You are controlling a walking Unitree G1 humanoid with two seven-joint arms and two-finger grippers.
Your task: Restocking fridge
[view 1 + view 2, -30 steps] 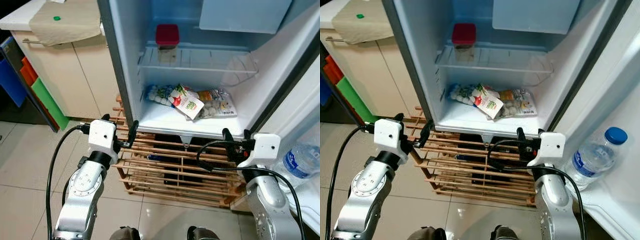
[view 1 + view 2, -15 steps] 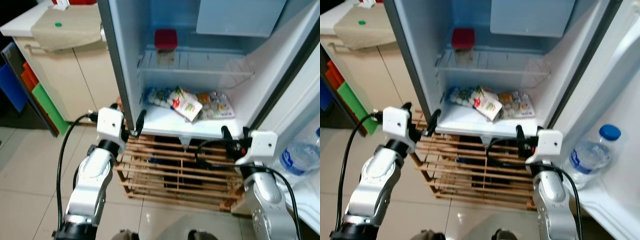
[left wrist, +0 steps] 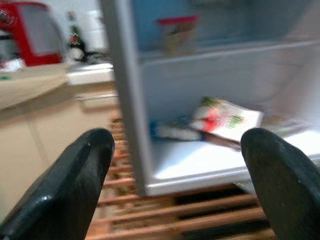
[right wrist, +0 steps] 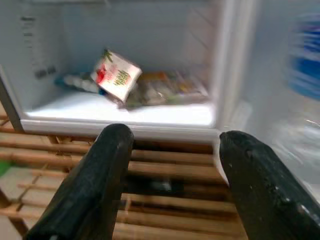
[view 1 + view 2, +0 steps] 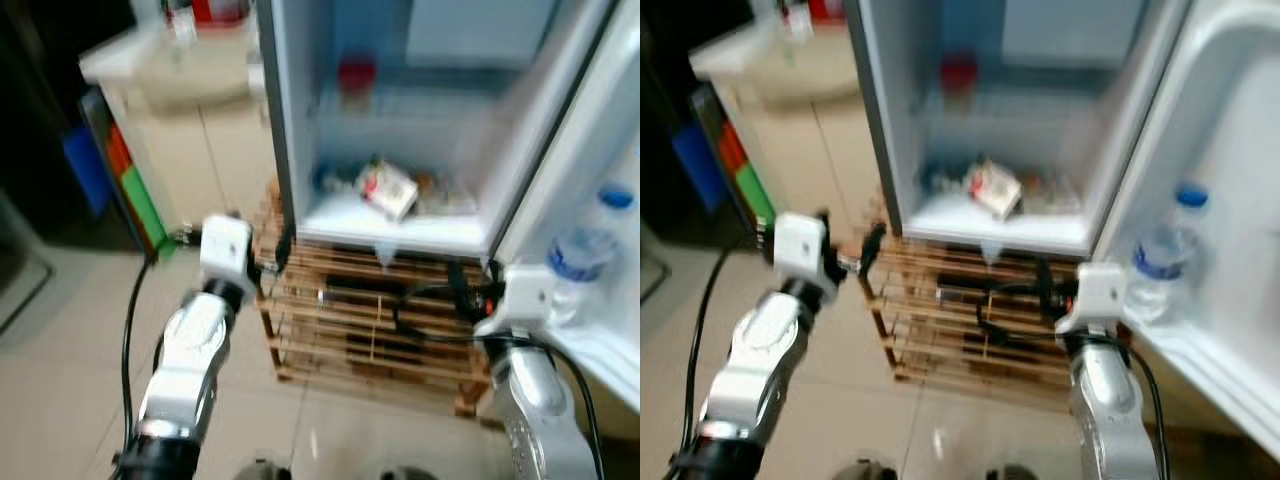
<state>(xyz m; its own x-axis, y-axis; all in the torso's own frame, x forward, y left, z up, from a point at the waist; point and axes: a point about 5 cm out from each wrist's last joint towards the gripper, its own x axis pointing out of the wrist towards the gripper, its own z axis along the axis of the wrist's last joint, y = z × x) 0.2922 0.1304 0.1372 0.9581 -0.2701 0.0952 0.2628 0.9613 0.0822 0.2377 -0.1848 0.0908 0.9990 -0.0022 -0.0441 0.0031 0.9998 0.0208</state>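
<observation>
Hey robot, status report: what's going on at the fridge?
Both grippers, left and right, open, empty. Fridge open, carton on bottom shelf. Wooden rack below.

Your head cameras are looking forward and down from above, standing back from the open fridge [image 5: 400, 130]; both are blurring, so detail is probably unreliable. Your left wrist camera is facing low along its fingers [image 3: 75, 185] toward the fridge's lower shelf, nearer in. Your right wrist camera is doing likewise. All views are sharing the carton [image 4: 116, 76] and wooden rack [image 5: 970, 320].
</observation>
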